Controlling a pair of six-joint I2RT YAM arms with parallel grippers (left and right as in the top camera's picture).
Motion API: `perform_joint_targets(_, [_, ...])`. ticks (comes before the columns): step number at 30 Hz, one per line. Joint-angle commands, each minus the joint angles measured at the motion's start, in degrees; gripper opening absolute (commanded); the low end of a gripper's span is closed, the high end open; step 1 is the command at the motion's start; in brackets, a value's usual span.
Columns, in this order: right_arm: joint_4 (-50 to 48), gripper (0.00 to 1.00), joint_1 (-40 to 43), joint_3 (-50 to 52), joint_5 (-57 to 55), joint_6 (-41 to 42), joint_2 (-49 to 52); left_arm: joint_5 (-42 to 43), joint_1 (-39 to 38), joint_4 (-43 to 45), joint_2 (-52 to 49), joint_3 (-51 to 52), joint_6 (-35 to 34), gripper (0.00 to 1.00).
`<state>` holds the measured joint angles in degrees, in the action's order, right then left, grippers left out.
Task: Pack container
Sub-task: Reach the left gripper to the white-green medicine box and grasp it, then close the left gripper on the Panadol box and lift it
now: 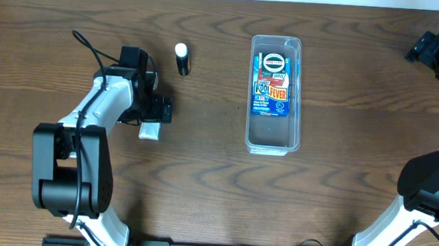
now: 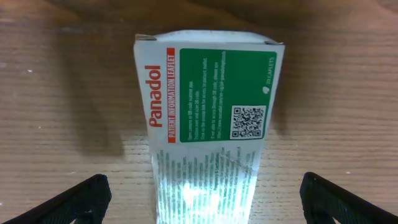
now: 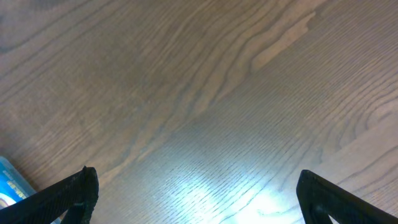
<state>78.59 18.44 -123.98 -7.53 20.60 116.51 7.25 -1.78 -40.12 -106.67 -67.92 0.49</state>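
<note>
The container [image 1: 273, 140], a long clear bin, stands right of the table's middle with a blue Kool Fever box [image 1: 271, 84] lying flat inside it. A white and green Panadol box [image 2: 208, 124] lies flat on the wood at the left [image 1: 150, 132]. My left gripper [image 2: 202, 205] hovers open right over it, one black finger [image 2: 74, 202] on each side and well clear of the box; from above, the left gripper [image 1: 157, 113] covers part of the box. My right gripper [image 3: 199, 199] is open over bare wood at the far right corner [image 1: 431, 50], holding nothing.
A small black tube with a white cap [image 1: 182, 59] lies on the table between the left arm and the container. A blue corner [image 3: 9, 180] shows at the lower left edge of the right wrist view. Both arm bases stand at the near edge.
</note>
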Motion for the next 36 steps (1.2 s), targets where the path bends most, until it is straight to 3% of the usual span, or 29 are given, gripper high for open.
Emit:
perform_joint_targets(1, [0.07,0.99,0.26,0.15,-0.61,0.81,-1.01,-0.7,0.02,-0.09,-1.44,-1.27,1.16,0.98])
perform_joint_targets(36, [0.07,0.99,0.26,0.15,-0.61,0.81,-1.01,-5.35,-2.21,0.17,-1.68,-0.87,-4.22,0.98])
